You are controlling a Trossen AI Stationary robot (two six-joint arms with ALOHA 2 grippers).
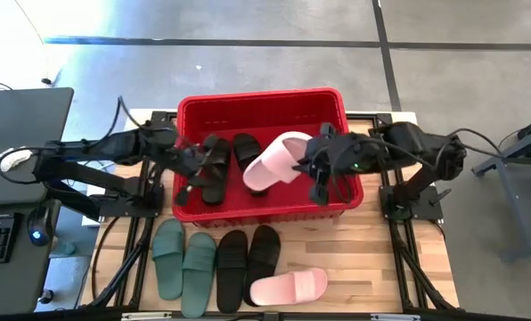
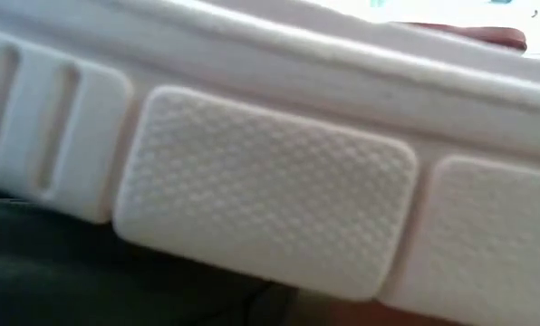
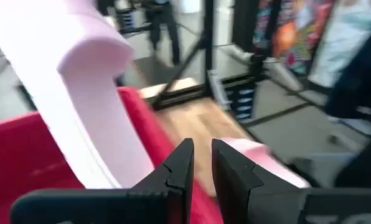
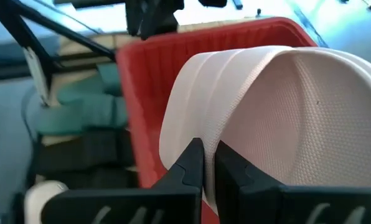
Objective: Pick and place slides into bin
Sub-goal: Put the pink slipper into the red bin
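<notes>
The red bin [image 1: 264,105] stands at the table's far middle, with two black slides [image 1: 214,165] lying in its left half. My right gripper [image 1: 316,169] is over the bin's right half, shut on a pale pink slide [image 1: 279,160]. My left gripper [image 1: 192,164] is above the bin's left part, over the black slides, its fingers [image 3: 184,163] close together with nothing between them. On the table near the front lie two sage green slides [image 1: 183,259], two black slides [image 1: 248,254] and another pink slide [image 1: 288,287]. My right gripper pinches the pink slide's wide strap at its edge [image 4: 187,127] between its two fingers. It comes from the table's right side. The slide is lifted clear over the bin [image 4: 142,81] and tilted.
The low view is filled by the textured pale sole of a slide [image 2: 270,199] close to the camera. The bin's right half under the held slide is bare red floor [image 1: 337,192]. The arms' frames stand at both sides of the table.
</notes>
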